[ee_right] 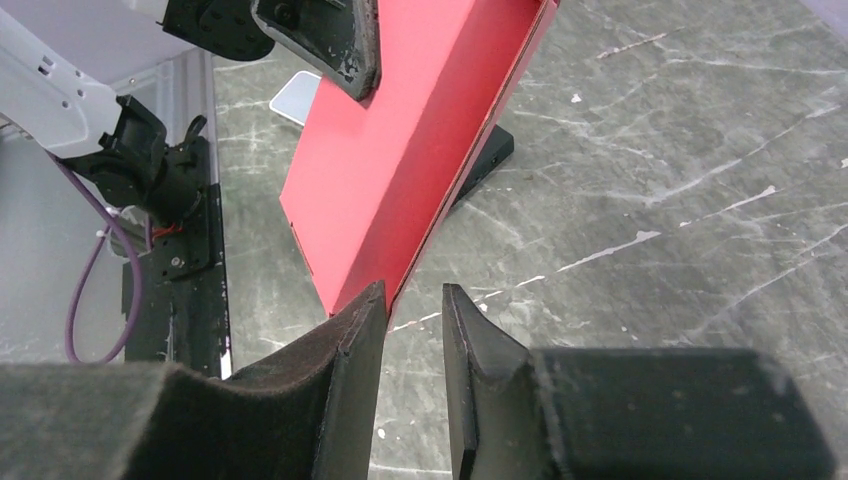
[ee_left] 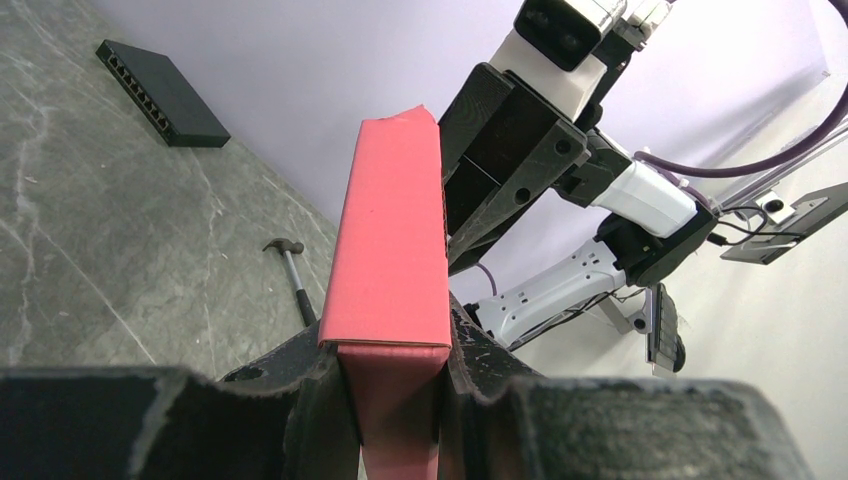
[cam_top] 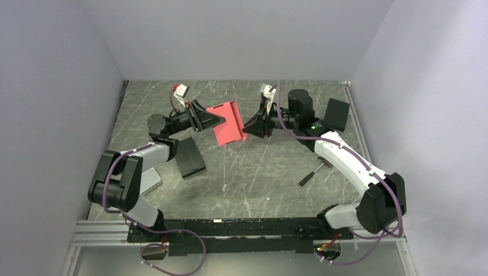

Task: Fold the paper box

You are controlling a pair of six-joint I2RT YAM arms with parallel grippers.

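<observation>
left gripper (ee_left: 395,375) fingers pinch one end of the paper box (ee_left: 390,230), held raised over the table (cam_top: 259,172). right gripper (ee_right: 413,310) fingers narrowly parted, box corner at one fingertip.

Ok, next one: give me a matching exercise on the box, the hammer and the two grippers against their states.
Things:
1. paper box
2. hammer
3. left gripper
4. right gripper

States:
A. lying on the table
B. shut on the paper box
C. jaws apart, nothing between them
D. red, held up in the air

Pairs: 1-D, 2-A, 3-B, 4-C
</observation>
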